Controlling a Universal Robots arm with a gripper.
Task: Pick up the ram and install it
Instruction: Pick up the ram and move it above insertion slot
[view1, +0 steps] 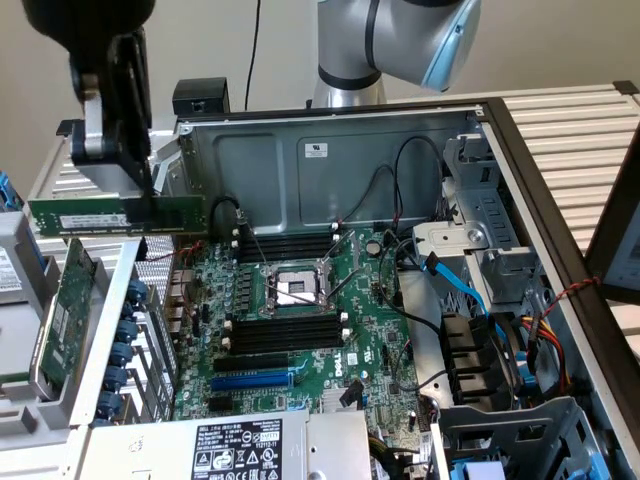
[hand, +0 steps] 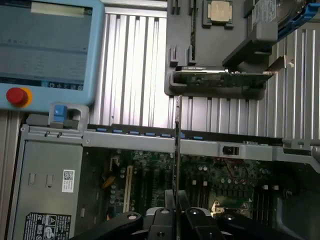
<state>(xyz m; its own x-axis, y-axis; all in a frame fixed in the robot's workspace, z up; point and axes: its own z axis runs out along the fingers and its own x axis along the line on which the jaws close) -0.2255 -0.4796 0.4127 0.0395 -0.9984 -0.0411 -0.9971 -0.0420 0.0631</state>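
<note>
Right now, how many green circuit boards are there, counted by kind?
ram: 1
expansion card: 1
motherboard: 1
Total: 3

We see the ram (view1: 115, 216), a thin green stick with a pale label, clamped level in the hand (view1: 138, 196). It hangs over the computer case (view1: 330, 150) edge.

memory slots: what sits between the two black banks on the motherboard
The CPU socket sits between the upper bank and the lower bank, seen in the exterior view.
</note>
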